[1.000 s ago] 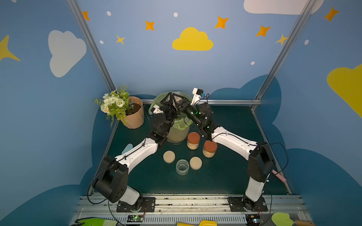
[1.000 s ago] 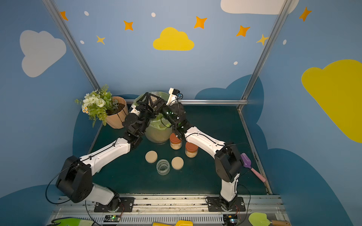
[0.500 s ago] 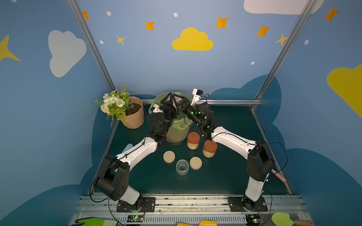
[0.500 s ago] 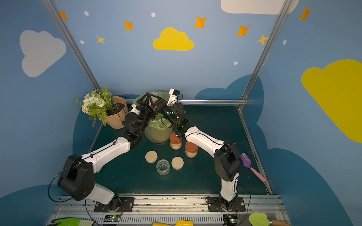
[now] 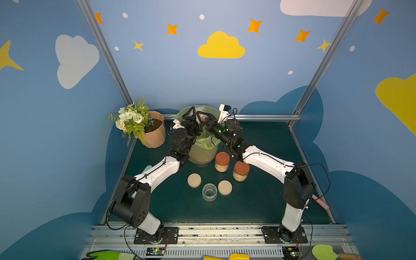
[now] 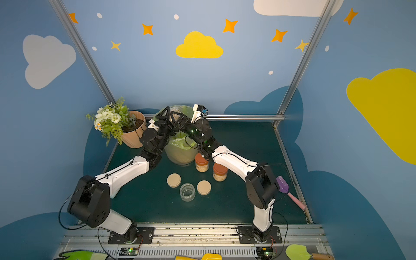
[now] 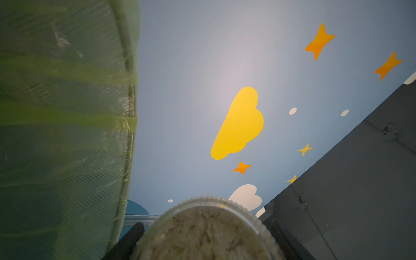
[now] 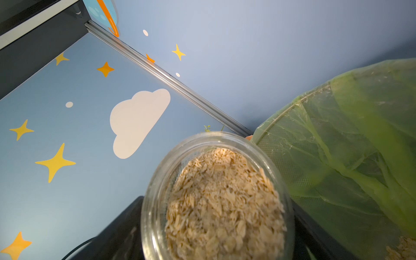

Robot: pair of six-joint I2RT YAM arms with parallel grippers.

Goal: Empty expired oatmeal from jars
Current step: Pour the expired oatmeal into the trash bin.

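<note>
Over green-bagged bin (image 5: 202,154), far centre, left hand (image 5: 191,118) pinches open jar (image 8: 155,191) of oatmeal (image 8: 222,202), right hand (image 5: 206,120) flanking it, grip unclear; flower pot (image 5: 155,137) left of bin, two lidded jars (image 5: 222,162) (image 5: 240,171) just near-right.

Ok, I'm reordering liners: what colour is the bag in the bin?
The bag is translucent green, seen best in the right wrist view.

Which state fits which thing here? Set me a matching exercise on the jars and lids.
Things:
1. rust-lidded jars
2. lidless jar on the table
3. open jar at the bin
4. beige lids

States:
A. empty
B. lying flat on the table
C. closed, oatmeal inside
D. uncapped, holding oatmeal

Pairs: 1-C, 2-A, 3-D, 4-B
</note>
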